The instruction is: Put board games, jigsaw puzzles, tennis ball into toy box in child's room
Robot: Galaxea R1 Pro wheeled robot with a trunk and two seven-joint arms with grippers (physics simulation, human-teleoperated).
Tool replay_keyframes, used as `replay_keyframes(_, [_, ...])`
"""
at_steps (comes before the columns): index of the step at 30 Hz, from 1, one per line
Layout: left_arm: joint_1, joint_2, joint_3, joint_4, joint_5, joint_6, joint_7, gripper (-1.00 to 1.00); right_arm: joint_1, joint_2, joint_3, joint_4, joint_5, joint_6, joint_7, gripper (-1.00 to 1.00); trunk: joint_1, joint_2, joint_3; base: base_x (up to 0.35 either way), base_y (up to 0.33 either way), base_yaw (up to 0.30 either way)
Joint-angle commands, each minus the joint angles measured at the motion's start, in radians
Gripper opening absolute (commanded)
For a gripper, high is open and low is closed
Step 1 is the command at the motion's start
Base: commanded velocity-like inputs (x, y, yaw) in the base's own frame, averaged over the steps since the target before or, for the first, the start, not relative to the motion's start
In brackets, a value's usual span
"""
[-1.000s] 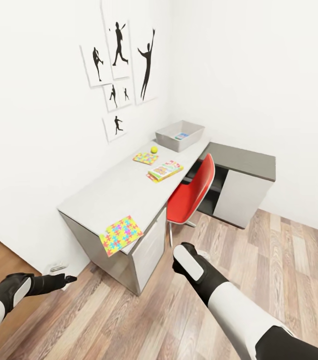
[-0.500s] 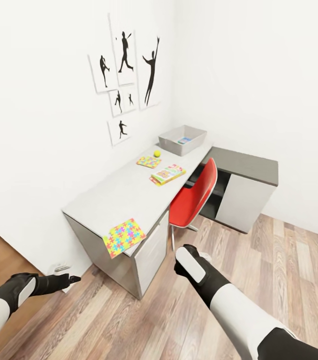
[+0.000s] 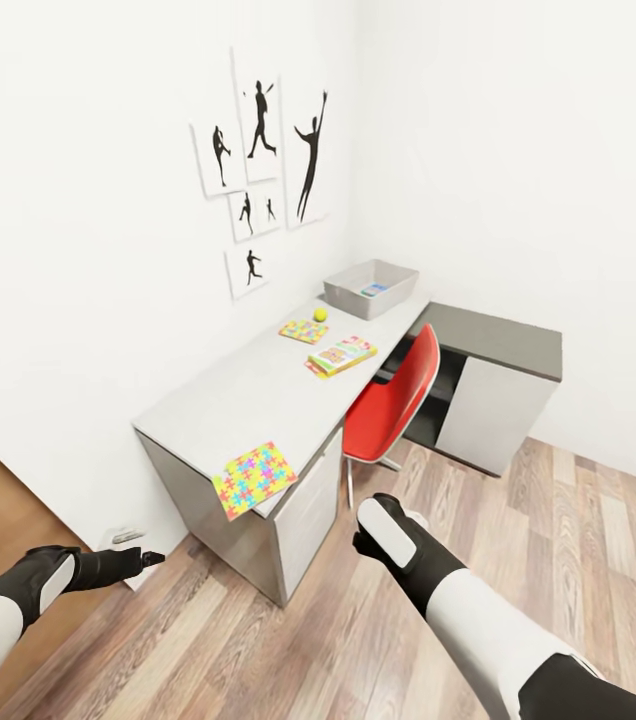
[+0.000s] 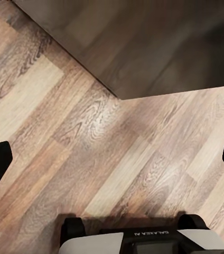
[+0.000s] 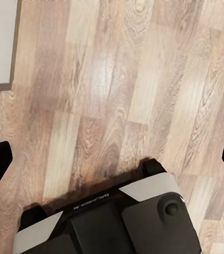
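The long grey table (image 3: pixel 228 395) stands against the white wall. At its far end sits the grey toy box (image 3: pixel 370 288) with a blue flat box (image 3: pixel 374 290) inside. Near it lie the tennis ball (image 3: pixel 319 314), a small jigsaw puzzle (image 3: pixel 304 331) and a colourful board game (image 3: pixel 342 355). A larger jigsaw puzzle (image 3: pixel 254 477) overhangs the near corner. The bed is out of view. My left gripper (image 4: pixel 112 159) and right gripper (image 5: pixel 114 156) hang open and empty over the wood floor, well short of the table. The left gripper (image 3: pixel 143 558) also shows low at the head view's left.
A red chair (image 3: pixel 393 400) is tucked at the table's side, next to a lower dark-topped cabinet (image 3: pixel 493 345). White drawers (image 3: pixel 308 510) face me under the near end. Black silhouette pictures (image 3: pixel 263 170) hang on the wall. My own base (image 5: pixel 106 222) sits on the plank floor.
The whole head view has shifted: the table and pictures sit slightly further right and smaller, so the camera has moved. Both arms keep their pose and nothing on the table has moved.
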Motion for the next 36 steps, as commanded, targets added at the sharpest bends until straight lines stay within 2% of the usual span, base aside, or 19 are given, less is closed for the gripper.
replay_keyframes(1, [-0.001,0.0,0.006,0.0,0.006,0.01,-0.001,1.0,-0.001,-0.001,0.004,-0.001,-0.005,0.006,-0.006,1.0,0.001,-0.002,0.0,0.0,0.0,0.065])
replay_keyframes(18, [-0.001,0.0,0.006,0.0,0.006,0.011,0.0,1.0,-0.001,-0.007,0.005,0.012,-0.005,0.005,-0.001,1.0,0.001,-0.002,0.028,0.0,0.0,0.085])
replay_keyframes(28, [-0.001,0.0,0.006,0.0,0.006,0.011,0.0,1.0,-0.001,-0.011,0.005,0.061,-0.005,0.006,-0.001,1.0,0.001,-0.002,0.044,0.0,0.0,0.146])
replay_keyframes(33, [0.0,-0.001,0.006,0.0,0.006,0.01,-0.001,1.0,-0.001,-0.052,0.004,0.101,-0.007,0.013,0.024,1.0,0.001,-0.002,0.052,0.0,0.0,0.148])
replay_keyframes(35, [0.0,-0.001,0.006,0.0,0.005,0.01,-0.003,1.0,0.0,-0.088,0.004,0.114,-0.01,0.014,0.053,1.0,0.001,-0.002,0.055,0.0,0.0,0.138])
replay_keyframes(36, [0.0,-0.001,0.006,0.0,0.005,0.01,-0.003,1.0,0.001,-0.095,0.004,0.118,-0.011,0.013,0.062,1.0,0.001,-0.002,0.056,0.0,0.0,0.135])
